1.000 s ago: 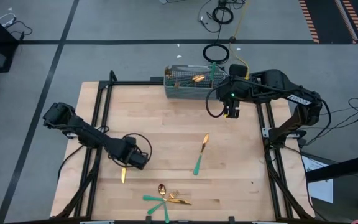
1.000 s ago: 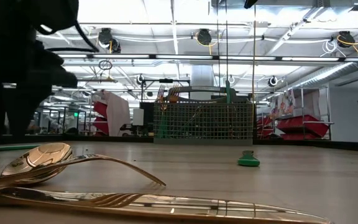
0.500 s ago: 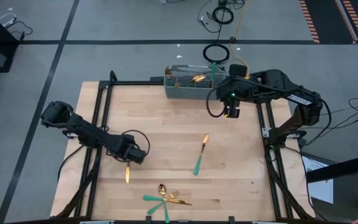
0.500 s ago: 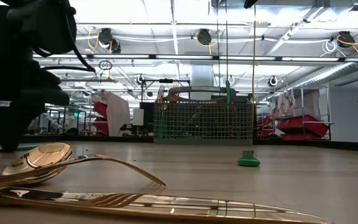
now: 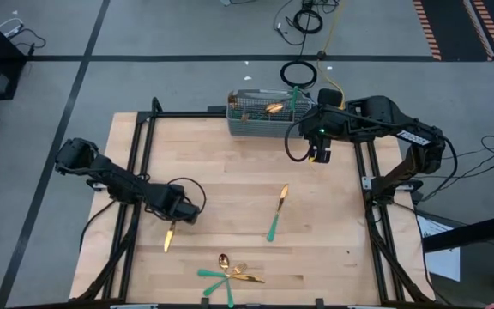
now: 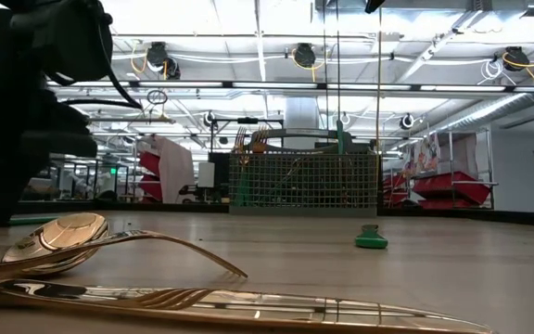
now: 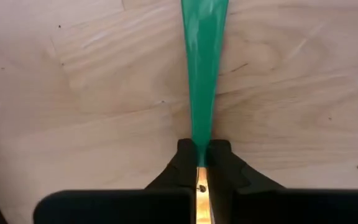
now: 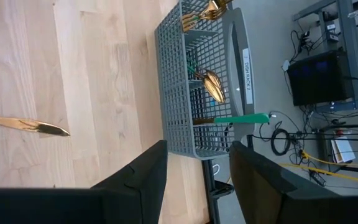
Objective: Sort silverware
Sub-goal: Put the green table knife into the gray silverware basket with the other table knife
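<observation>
My left gripper (image 5: 177, 219) is low over the table's left half, shut on one piece of silverware: a teal handle (image 7: 202, 68) and a gold head (image 5: 169, 239) pointing toward the near edge. My right gripper (image 5: 319, 156) is open and empty, beside the right end of the grey wire-mesh caddy (image 5: 268, 116). The caddy holds several gold-and-teal pieces (image 8: 211, 84). A lone piece (image 5: 277, 210) lies flat mid-table. A spoon (image 6: 54, 237), a fork and a knife lie heaped near the front edge (image 5: 230, 275). My left gripper pinches the piece between its two fingers where the teal handle narrows into the gold head (image 7: 201, 140). The fingers come from above and lie across it. The handle runs out ahead of the fingers, close over the wood; whether it rests on the table I cannot tell.
The caddy stands at the table's far edge, right of centre. The black table frame (image 5: 135, 163) runs along both sides. Bare wood lies between the lone piece and the caddy. Cables (image 5: 298, 73) lie on the floor beyond the far edge.
My left gripper has moved a little toward the table's far left, come down and shut on the piece. The gold head has swung slightly and gone along with it. My right arm has kept still.
</observation>
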Motion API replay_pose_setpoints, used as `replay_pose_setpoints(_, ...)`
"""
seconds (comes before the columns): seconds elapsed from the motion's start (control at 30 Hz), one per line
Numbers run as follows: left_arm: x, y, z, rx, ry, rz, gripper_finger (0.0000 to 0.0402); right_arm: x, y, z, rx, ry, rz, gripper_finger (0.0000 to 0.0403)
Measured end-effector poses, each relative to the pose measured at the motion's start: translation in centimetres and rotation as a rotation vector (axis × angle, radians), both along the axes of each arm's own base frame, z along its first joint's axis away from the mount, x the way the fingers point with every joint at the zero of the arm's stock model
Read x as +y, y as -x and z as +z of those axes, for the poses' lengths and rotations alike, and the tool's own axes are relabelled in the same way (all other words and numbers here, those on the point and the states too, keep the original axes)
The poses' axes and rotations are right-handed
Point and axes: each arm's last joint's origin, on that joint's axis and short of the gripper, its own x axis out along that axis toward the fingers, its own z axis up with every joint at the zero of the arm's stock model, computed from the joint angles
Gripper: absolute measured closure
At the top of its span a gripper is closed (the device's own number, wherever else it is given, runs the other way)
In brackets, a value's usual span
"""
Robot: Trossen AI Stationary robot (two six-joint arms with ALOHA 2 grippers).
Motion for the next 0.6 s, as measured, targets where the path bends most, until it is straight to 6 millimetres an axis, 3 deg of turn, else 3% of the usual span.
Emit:
replay_pose_setpoints(0.27, -0.1, -0.4, 0.5, -0.005, -0.026, -0.037, 0.0388, 0.0, 0.0, 0.0, 0.0, 0.0, 0.0, 0.0242)
replay_pose_setpoints(0.6, 1.9, -4.5, 1.7, -0.277, -0.124, -0.02, 0.04, 0.0, -0.2, 0.1, -0.023, 0.004, 0.001, 0.0242)
